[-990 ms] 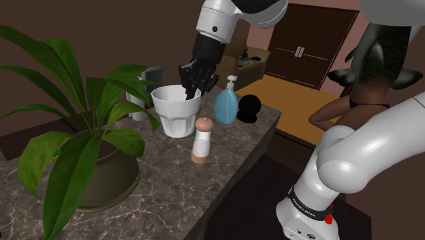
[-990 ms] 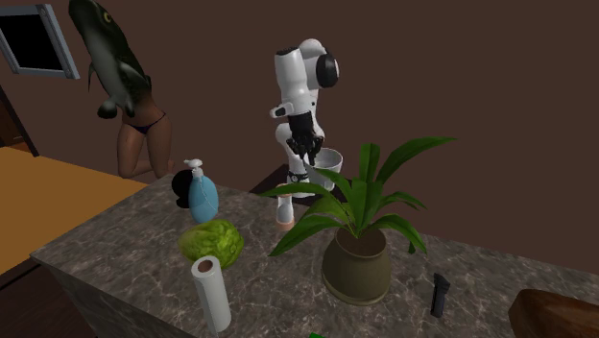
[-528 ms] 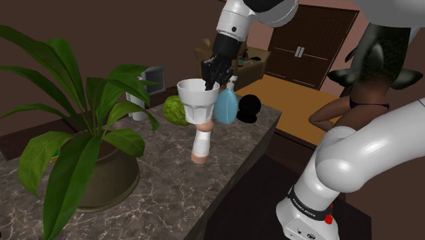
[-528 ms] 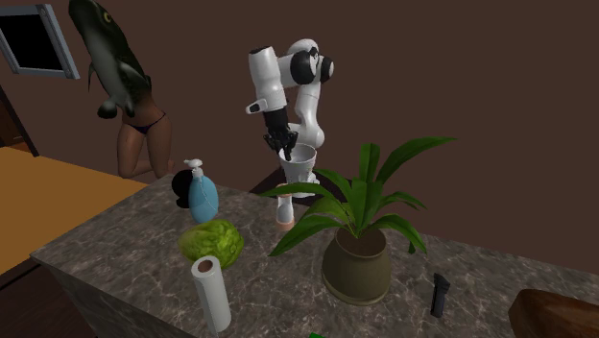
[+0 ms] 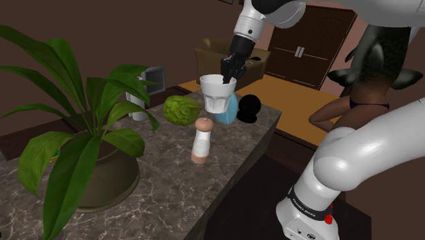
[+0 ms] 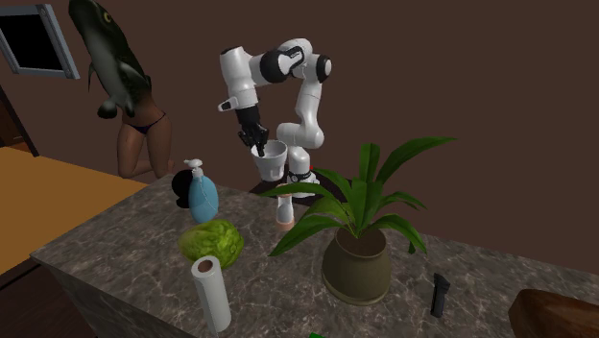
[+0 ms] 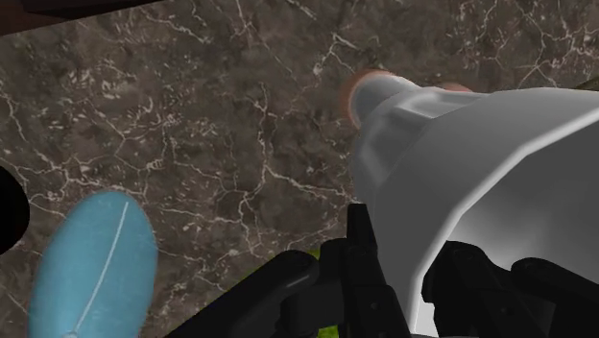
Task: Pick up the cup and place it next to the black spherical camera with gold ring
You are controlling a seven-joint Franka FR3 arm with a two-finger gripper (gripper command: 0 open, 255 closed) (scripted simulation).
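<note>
The hand [image 5: 228, 68] is clamped on the rim of the white cup [image 5: 218, 95], one finger [image 7: 370, 278] outside the wall and the other inside. The cup hangs mouth up in the air, clear of the dark marbled tabletop [image 5: 170, 184]. In the shoulder view it covers part of the blue pump bottle [image 5: 232, 112], and the black spherical camera [image 5: 249, 108] sits just right of that bottle, near the tabletop's far end. A pale shaker [image 5: 201, 140] stands nearer, below the cup. A green cabbage [image 5: 180, 109] lies to the cup's left, and a potted plant [image 5: 95, 163] stands at the near left.
</note>
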